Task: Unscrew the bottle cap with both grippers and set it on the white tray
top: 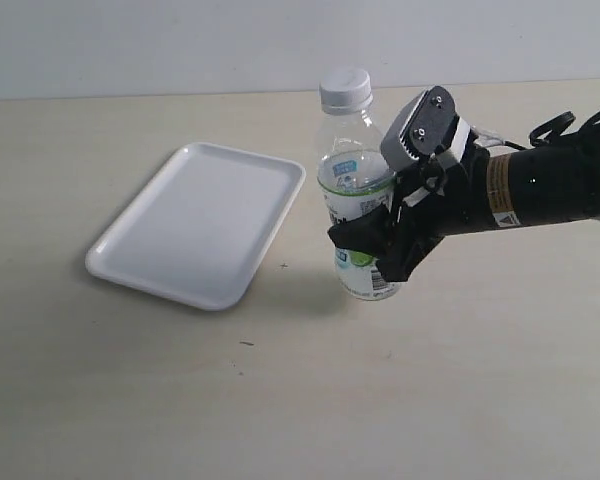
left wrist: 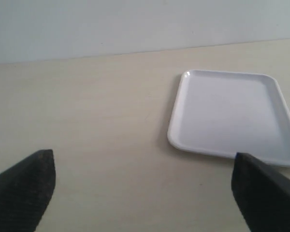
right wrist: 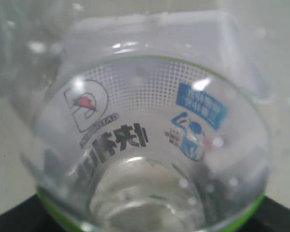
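So the clear plastic drink bottle (top: 345, 135) has a green-and-white printed label (top: 352, 195) with fine grey dots, a blue patch and a red-and-black logo, plus a plain white ribbed screw cap (top: 344, 88) at its 12 o'clock. The flat rectangular plastic tray (top: 195, 222) at 9 o'clock is all white on the pale beige tabletop (top: 280, 400), and the black robot arm (top: 560, 180) at 3 o'clock has a yellow band and a grey-white block.

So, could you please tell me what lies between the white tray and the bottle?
Nothing does. In the exterior view, only a narrow strip of bare table separates the white tray from the bottle.
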Robot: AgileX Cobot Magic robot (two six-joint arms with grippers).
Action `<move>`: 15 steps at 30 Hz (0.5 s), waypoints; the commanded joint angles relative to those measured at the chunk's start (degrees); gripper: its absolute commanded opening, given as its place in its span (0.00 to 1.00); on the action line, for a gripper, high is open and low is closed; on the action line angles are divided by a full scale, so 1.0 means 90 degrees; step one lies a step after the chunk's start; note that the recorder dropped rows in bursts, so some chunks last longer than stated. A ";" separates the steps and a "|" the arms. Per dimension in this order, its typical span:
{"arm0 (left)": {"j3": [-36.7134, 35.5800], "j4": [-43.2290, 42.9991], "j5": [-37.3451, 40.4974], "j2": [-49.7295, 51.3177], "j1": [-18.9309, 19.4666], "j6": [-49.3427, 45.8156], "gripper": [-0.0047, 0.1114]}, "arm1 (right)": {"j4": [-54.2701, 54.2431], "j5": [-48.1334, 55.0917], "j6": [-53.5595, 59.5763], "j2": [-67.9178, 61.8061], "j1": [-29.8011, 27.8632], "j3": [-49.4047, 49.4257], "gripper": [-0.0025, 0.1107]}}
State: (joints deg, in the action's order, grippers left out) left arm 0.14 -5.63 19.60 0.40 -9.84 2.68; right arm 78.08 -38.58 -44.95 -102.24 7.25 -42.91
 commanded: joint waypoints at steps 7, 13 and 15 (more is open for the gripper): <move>-0.0016 0.0192 -0.3013 -0.0044 -0.0045 0.0965 0.85 | 0.0838 0.0018 -0.0491 0.0022 0.0007 -0.0061 0.02; -0.0016 0.0192 -0.5282 -0.0044 -0.0045 0.2875 0.85 | 0.0882 0.0018 -0.0522 0.0022 0.0007 -0.0061 0.02; -0.0016 0.0192 -0.6090 -0.0044 -0.0045 0.2699 0.85 | 0.0962 0.0018 -0.0625 0.0022 0.0007 -0.0061 0.02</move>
State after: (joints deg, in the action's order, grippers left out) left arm -0.01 -4.33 -24.34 0.28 -9.84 26.42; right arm 86.36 -37.24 -49.32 -102.24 7.25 -42.91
